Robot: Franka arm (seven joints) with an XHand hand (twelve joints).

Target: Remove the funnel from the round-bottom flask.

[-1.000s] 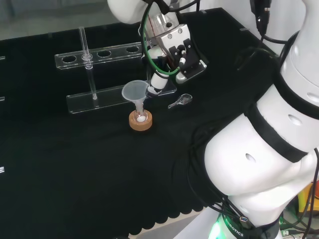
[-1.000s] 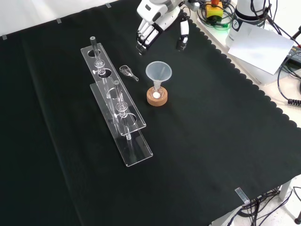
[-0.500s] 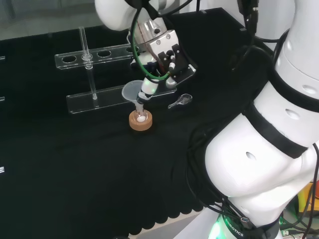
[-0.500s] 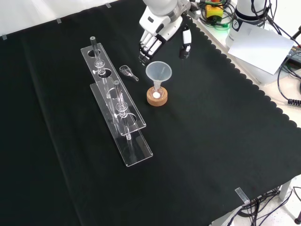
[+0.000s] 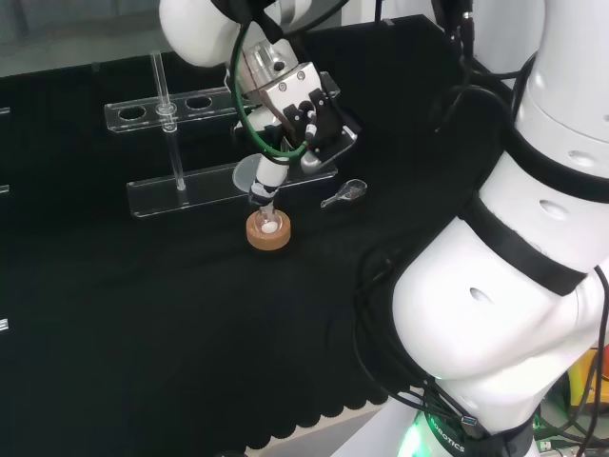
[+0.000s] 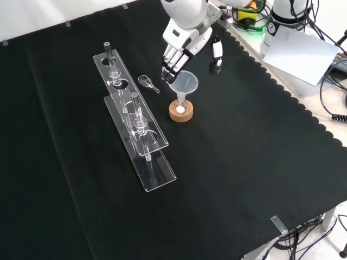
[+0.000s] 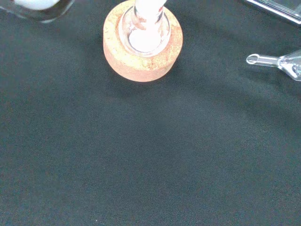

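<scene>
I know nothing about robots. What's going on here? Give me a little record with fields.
Doer: white robot arm with a hand
Hand: fingers straight, spread above the funnel's rim, thumb apart on the other side
Funnel: clear, stem down in the flask
Flask: small, glass, something white inside
Stand: cork ring under the flask
Nearby: small glass scoop, clear two-tier rack
Surface: black cloth
Funnel removed: not yet

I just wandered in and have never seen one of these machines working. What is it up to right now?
A white robot arm's hand is reaching down over a clear funnel that sits in a small round-bottom flask on a cork ring. The fingers are open, at the funnel's rim, and have not closed on it. The funnel is not yet out. A clear two-tier rack and a small glass scoop lie nearby.
</scene>
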